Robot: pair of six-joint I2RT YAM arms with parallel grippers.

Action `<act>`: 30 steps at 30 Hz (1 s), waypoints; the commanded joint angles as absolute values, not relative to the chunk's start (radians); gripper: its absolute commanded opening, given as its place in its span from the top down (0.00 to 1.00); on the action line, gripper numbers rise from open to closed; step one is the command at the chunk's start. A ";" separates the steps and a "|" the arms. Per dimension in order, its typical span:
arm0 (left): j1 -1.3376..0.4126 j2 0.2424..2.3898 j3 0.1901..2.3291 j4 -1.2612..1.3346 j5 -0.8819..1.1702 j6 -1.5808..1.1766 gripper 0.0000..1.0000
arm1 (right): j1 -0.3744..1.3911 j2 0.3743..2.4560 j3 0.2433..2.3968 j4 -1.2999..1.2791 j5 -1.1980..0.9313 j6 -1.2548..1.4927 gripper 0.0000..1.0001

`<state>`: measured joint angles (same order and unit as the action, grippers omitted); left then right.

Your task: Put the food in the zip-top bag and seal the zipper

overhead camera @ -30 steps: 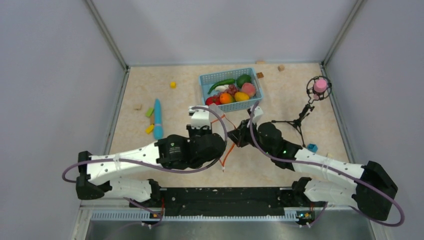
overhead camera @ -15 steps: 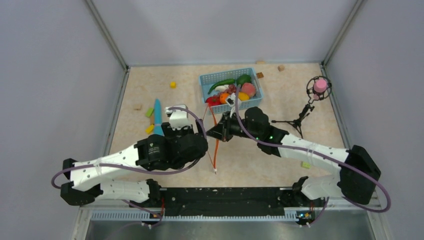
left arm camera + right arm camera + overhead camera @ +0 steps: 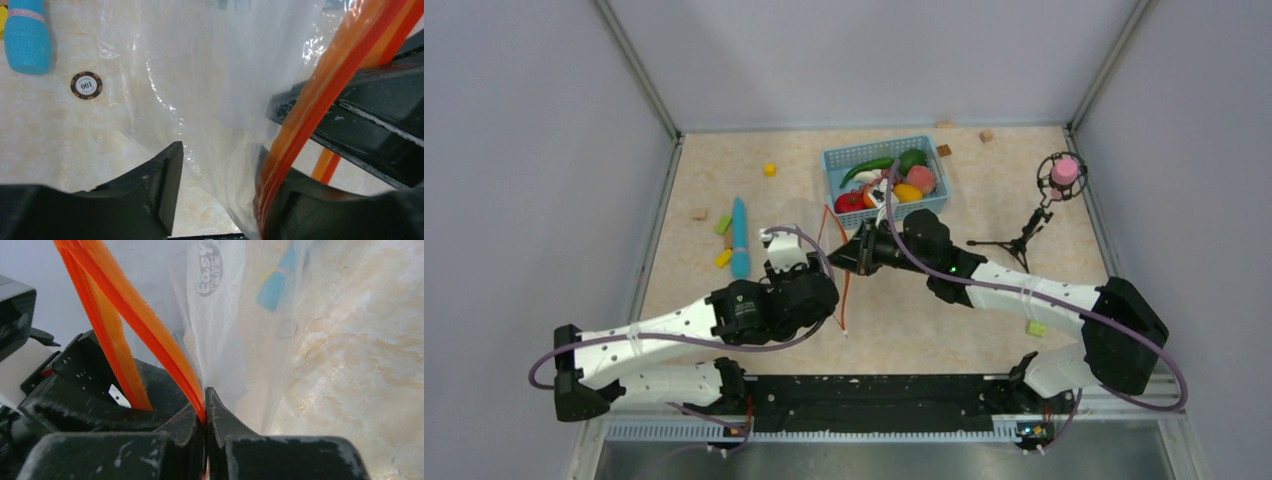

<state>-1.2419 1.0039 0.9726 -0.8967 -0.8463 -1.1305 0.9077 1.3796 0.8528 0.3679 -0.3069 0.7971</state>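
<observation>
Bag (image 3: 200,75) mouth opening is in hand: right gripper (image 3: 205,395) pinches the zipper (image 3: 150,337), left gripper (image 3: 217,150) spread around its film; next I'd clamp left there

Black-and-white arms (image 3: 654,335) with looping purple cables (image 3: 531,372).

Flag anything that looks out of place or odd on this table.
The zip-top bag looks empty, its zipper pinched in the right gripper, clear film between the open jaws of the left gripper. The food sits in the basket. Small blocks lie scattered around.
</observation>
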 commanded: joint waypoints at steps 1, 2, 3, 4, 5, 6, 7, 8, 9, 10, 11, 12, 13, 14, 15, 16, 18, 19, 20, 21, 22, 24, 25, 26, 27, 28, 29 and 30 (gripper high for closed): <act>-1.182 1.014 0.959 -0.807 -0.806 -1.137 0.56 | 0.919 1.369 0.872 0.386 -0.296 0.778 1.00; -1.172 1.019 0.966 -0.824 -0.810 -1.143 0.68 | 0.919 1.368 0.879 0.339 -0.285 0.744 1.00; -1.165 1.021 0.976 -0.850 -0.823 -1.153 0.80 | 0.920 1.367 0.886 0.271 -0.257 0.709 1.00; -1.159 1.022 0.989 -0.880 -0.842 -1.163 0.88 | 0.920 1.366 0.894 0.202 -0.218 0.665 1.00; -1.153 1.022 1.007 -0.911 -0.859 -1.173 0.99 | 0.920 1.367 0.901 0.125 -0.177 0.630 1.00; -1.141 1.023 1.022 -0.944 -0.874 -1.180 1.00 | 0.918 1.367 0.908 0.071 -0.140 0.598 1.00; -1.126 1.026 1.039 -0.976 -0.881 -1.177 1.00 | 0.918 1.366 0.916 0.025 -0.104 0.567 1.00; -1.109 1.029 1.056 -1.007 -0.887 -1.174 1.00 | 0.918 1.365 0.924 -0.020 -0.066 0.537 1.00; -1.091 1.032 1.074 -1.043 -0.897 -1.169 1.00 | 0.919 1.365 0.931 -0.059 -0.024 0.509 1.00; -1.074 1.038 1.095 -1.074 -0.904 -1.165 1.00 | 0.917 1.367 0.938 -0.091 0.040 0.489 0.98; -1.056 1.045 1.116 -1.106 -0.912 -1.162 1.00 | 0.917 1.371 0.943 -0.122 0.108 0.477 0.97; -1.042 1.051 1.140 -1.139 -0.922 -1.162 1.00 | 0.915 1.378 0.947 -0.144 0.181 0.467 0.96; -1.030 1.055 1.159 -1.169 -0.938 -1.165 1.00 | 0.907 1.387 0.947 -0.159 0.237 0.458 0.96; -1.022 1.058 1.173 -1.187 -0.955 -1.164 1.00 | 0.892 1.399 0.947 -0.171 0.286 0.456 0.96; -1.015 1.059 1.182 -1.198 -0.968 -1.159 1.00 | 0.870 1.416 0.948 -0.178 0.310 0.457 0.96; -1.009 1.056 1.185 -1.202 -0.977 -1.155 1.00 | 0.840 1.431 0.948 -0.177 0.309 0.456 0.96; -0.994 1.049 1.173 -1.181 -0.977 -1.136 1.00 | 0.779 1.469 0.950 -0.165 0.275 0.457 0.95; -0.988 1.045 1.157 -1.157 -0.970 -1.122 1.00 | 0.755 1.489 0.950 -0.151 0.252 0.449 0.95; -0.980 1.042 1.135 -1.119 -0.955 -1.094 1.00 | 0.744 1.506 0.950 -0.125 0.236 0.422 0.95; -0.968 1.040 1.114 -1.071 -0.931 -1.060 1.00 | 0.741 1.519 0.955 -0.100 0.224 0.396 0.93; -0.955 1.042 1.090 -1.026 -0.905 -1.020 1.00 | 0.740 1.531 0.959 -0.065 0.192 0.369 0.91; -0.940 1.053 1.042 -0.930 -0.858 -0.997 1.00 | 0.741 1.550 0.973 -0.011 0.101 0.333 0.80; -0.937 1.060 1.003 -0.855 -0.807 -0.958 1.00 | 0.741 1.555 0.980 0.023 0.043 0.319 0.74; -0.929 1.072 0.991 -0.783 -0.771 -0.916 1.00 | 0.741 1.558 0.981 0.061 -0.010 0.305 0.67; -0.922 1.090 0.999 -0.783 -0.771 -0.915 1.00 | 0.741 1.561 0.982 0.089 -0.056 0.299 0.63; -0.917 1.111 1.018 -0.806 -0.798 -0.933 1.00 | 0.741 1.561 0.983 0.112 -0.083 0.297 0.60; -0.915 1.130 1.036 -0.827 -0.831 -0.955 1.00 | 0.741 1.557 0.983 0.137 -0.107 0.295 0.57; -0.914 1.146 1.056 -0.846 -0.868 -0.979 1.00 | 0.742 1.554 0.982 0.159 -0.126 0.293 0.55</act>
<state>-0.9298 1.1049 1.0065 -0.8715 -0.7891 -0.9989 0.7593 1.5604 0.9646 0.0402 -0.0269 0.3656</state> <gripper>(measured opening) 0.010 0.415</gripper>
